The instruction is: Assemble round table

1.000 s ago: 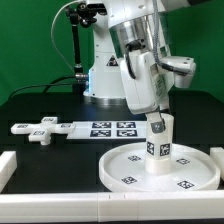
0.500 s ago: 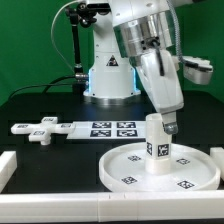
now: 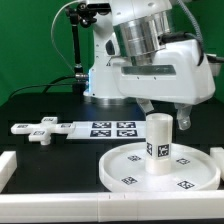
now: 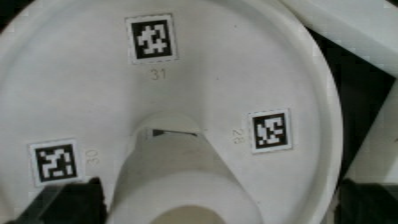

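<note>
Hovering just above the leg (image 3: 158,145), my gripper (image 3: 166,111) has its fingers spread, grasping nothing. Leg stands upright at the centre of the round disc (image 3: 118,163). Risk: if it is seated loosely, a careless fingertip nudge would tip it.

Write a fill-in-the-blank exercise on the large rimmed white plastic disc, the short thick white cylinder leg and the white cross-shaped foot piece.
1. The short thick white cylinder leg stands ___ at the middle of the large rimmed white plastic disc.
2. The white cross-shaped foot piece lies toward the exterior view's ___ of the disc.
3. The flat white marker board carries ___ square tags.
Missing words: upright; left; four.
</note>
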You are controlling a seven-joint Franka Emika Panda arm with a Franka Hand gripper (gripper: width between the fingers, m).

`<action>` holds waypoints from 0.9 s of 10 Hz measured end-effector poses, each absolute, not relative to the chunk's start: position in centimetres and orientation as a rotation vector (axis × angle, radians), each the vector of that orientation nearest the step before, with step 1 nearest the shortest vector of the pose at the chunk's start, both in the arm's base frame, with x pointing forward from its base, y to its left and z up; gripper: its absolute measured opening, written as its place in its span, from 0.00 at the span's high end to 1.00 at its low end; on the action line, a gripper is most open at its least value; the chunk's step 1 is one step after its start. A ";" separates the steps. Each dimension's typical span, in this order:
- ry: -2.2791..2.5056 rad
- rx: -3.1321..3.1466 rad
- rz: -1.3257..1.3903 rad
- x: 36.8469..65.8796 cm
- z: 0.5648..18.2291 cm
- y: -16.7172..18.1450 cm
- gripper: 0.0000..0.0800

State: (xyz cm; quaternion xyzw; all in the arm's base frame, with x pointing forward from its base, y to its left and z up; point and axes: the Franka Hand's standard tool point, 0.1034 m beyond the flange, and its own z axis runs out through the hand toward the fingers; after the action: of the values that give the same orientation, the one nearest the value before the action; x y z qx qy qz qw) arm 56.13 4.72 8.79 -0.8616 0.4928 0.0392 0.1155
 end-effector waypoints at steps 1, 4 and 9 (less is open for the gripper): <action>1.260 -2.622 0.091 56.1 8.7 4.7 0.19; 0.950 -2.745 0.053 56.1 8.6 4.7 0.19; 0.211 -2.943 -0.015 56.2 8.8 4.4 0.19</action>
State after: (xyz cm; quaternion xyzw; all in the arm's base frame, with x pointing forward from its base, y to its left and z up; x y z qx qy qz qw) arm 56.22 4.43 8.80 -0.9929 0.0711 -0.0051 0.0952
